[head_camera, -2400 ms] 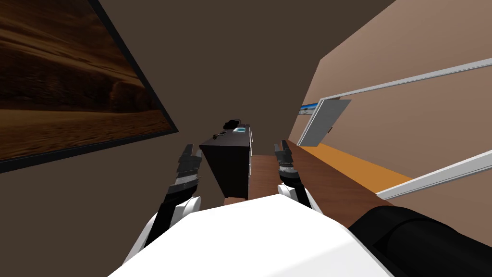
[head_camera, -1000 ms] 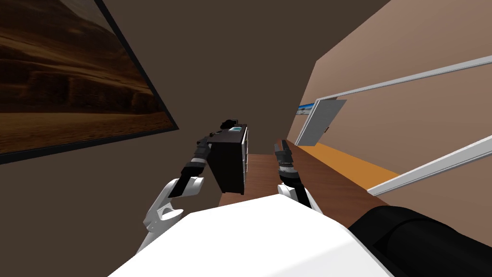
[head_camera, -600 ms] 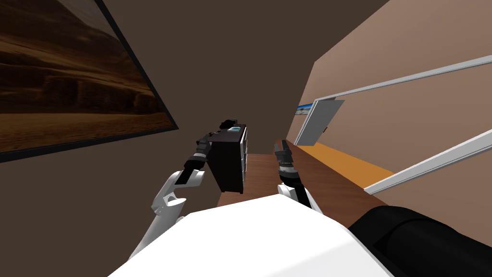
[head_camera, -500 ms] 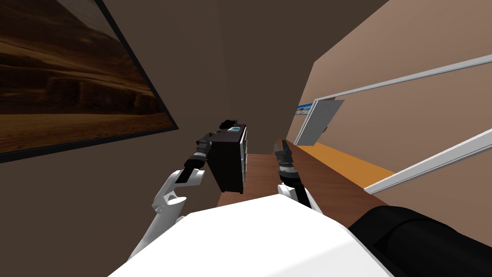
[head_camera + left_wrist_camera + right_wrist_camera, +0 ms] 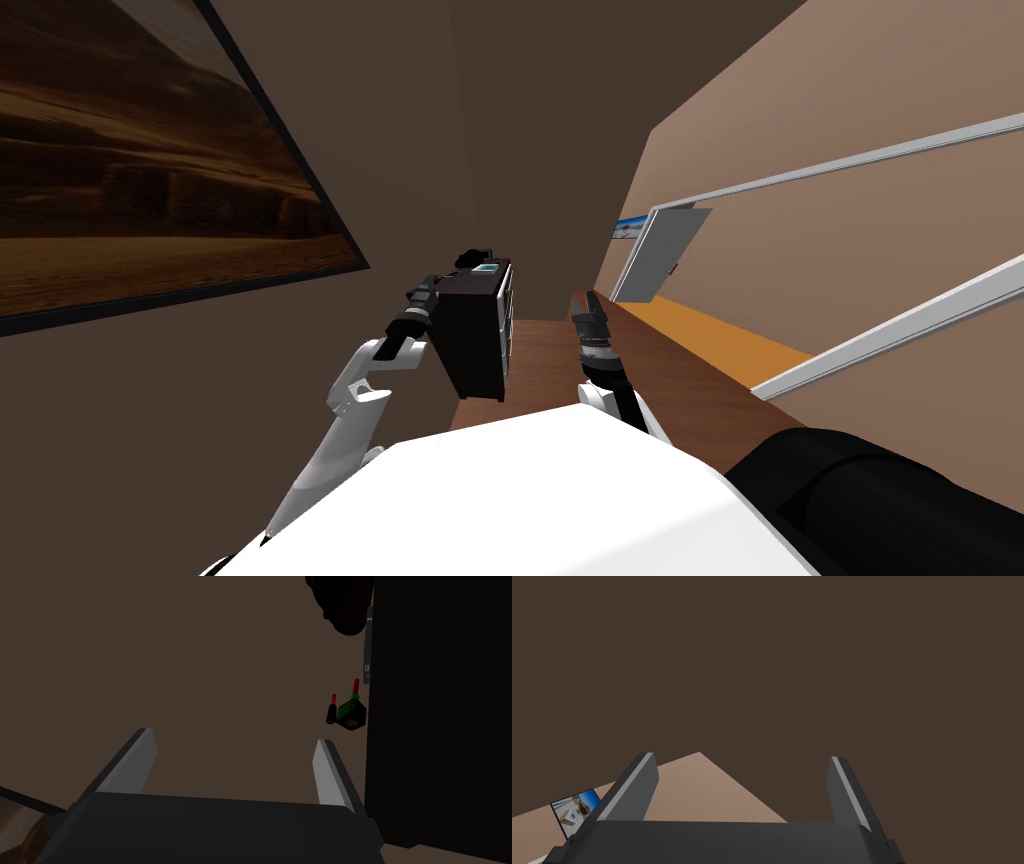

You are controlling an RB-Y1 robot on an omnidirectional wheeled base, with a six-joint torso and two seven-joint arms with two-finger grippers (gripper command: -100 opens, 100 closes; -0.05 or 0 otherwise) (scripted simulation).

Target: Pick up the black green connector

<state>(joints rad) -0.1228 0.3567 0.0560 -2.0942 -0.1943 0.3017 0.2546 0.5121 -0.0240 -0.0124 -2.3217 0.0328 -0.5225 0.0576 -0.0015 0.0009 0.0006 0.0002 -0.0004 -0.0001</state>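
Beside the black cabinet (image 5: 478, 340), at its top edge — our left gripper (image 5: 232, 761), fingers apart. One black-green connector (image 5: 350, 714) with red pins: against the cabinet's edge, just beyond one fingertip (image 5: 323, 751), not touching. Right of the cabinet — our right gripper (image 5: 742, 786), fingers likewise apart.

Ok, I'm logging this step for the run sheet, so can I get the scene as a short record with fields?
target: connector, black and green, red pins
place: by the edge of the dark cabinet
left gripper: fingers open, connector ahead, outside the gap
right gripper: fingers open, empty
grasp: not yet made
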